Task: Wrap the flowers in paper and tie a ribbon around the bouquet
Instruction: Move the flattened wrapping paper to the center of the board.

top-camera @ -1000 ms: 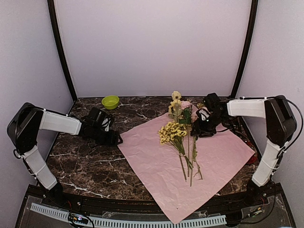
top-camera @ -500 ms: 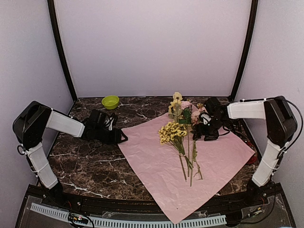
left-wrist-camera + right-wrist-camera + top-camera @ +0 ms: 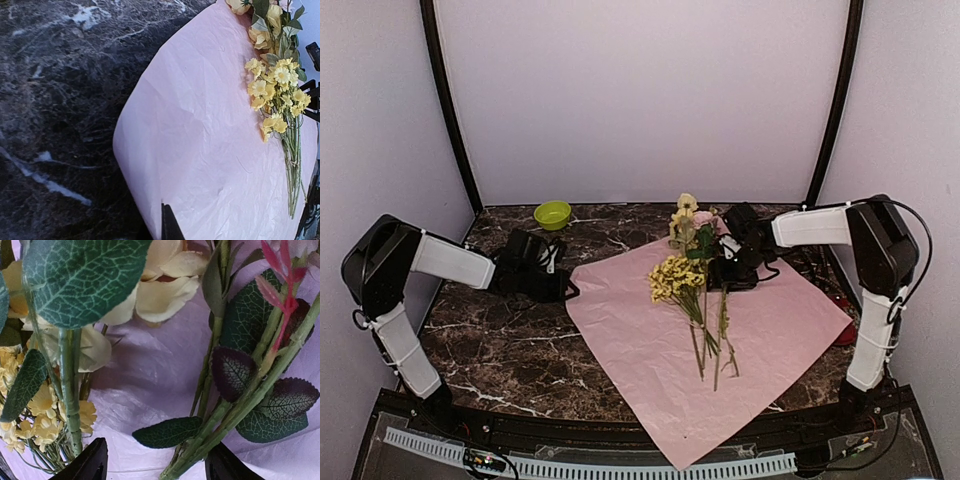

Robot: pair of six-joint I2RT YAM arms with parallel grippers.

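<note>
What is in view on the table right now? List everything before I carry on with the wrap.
paper: one sheet, pink, spread flat across the middle and right of the table
flowers: one loose bunch, yellow and pale pink blooms on green stems, lying on the paper's far half
bowl: one, lime green, far left of the table
red item: one, mostly hidden past the paper's right corner, cannot identify
ribbon: none visible in any view
table: one, dark marble with white veins
left gripper: one, black, shut, at the paper's left corner; grip on the sheet unclear
right gripper: one, black, open, fingers either side of the flower stems
</note>
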